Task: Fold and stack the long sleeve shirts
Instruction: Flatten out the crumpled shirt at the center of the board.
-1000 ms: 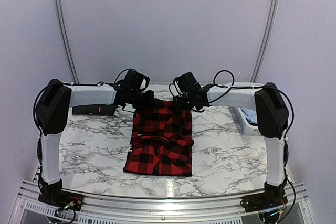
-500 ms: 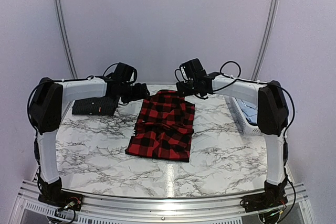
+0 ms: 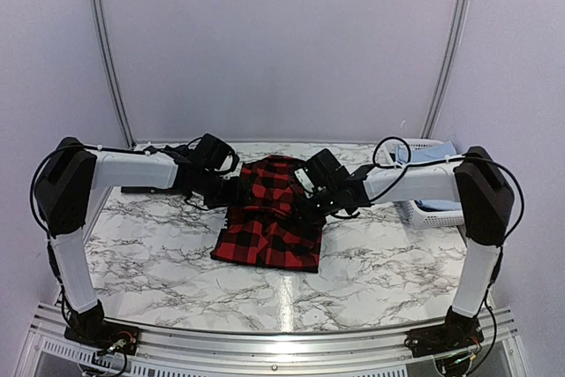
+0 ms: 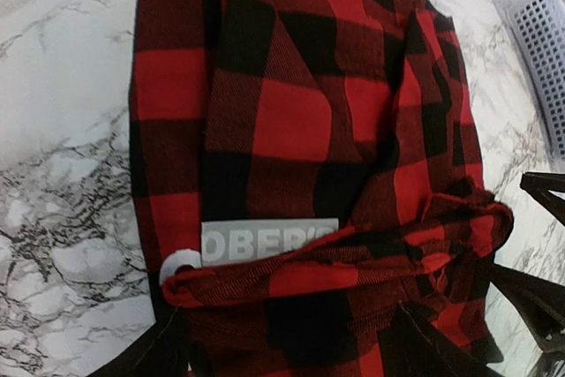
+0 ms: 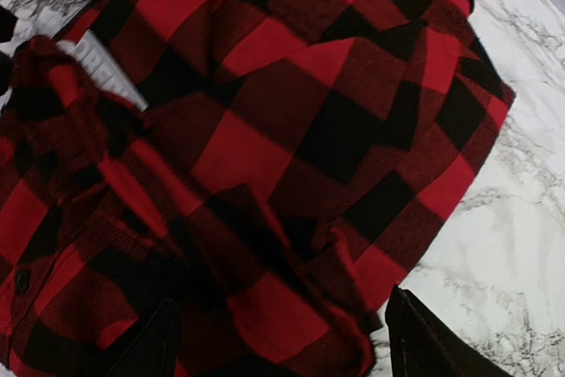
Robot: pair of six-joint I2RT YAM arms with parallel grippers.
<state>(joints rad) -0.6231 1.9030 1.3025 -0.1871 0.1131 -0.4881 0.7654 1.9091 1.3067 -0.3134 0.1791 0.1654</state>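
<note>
While both arms reach in over the marble bench (image 3: 150, 258), the red-and-black plaid shirt (image 3: 265, 227) lies folded at the bench's middle, nearer the far edge than the near one. The left gripper (image 3: 231, 192) hangs over the shirt's left edge and the right gripper (image 3: 307, 203) over its right edge. Each has its jaws spread wide with nothing held, and the cloth lies beneath the fingers (image 4: 154, 359). White lettering (image 4: 269, 240) shows on the fold by the left gripper. A white slotted basket (image 3: 428, 214) stands at the bench's right edge.
</note>
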